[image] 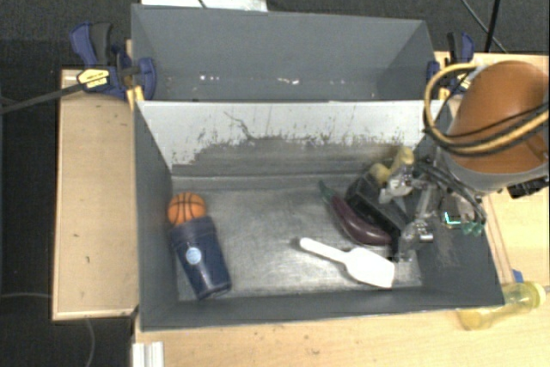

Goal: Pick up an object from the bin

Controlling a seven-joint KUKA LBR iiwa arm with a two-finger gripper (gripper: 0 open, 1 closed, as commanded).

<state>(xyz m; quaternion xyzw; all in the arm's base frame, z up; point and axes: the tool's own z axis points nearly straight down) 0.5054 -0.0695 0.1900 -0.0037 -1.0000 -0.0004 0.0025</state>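
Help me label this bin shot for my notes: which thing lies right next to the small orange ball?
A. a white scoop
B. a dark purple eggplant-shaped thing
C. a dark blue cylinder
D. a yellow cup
C: the dark blue cylinder lies right against the orange ball by the left wall of the bin, while the white scoop lies well off to the right.

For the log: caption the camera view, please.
Pincer down at the bin's right beside a purple eggplant; white scoop nearby, orange ball and blue bottle at left.
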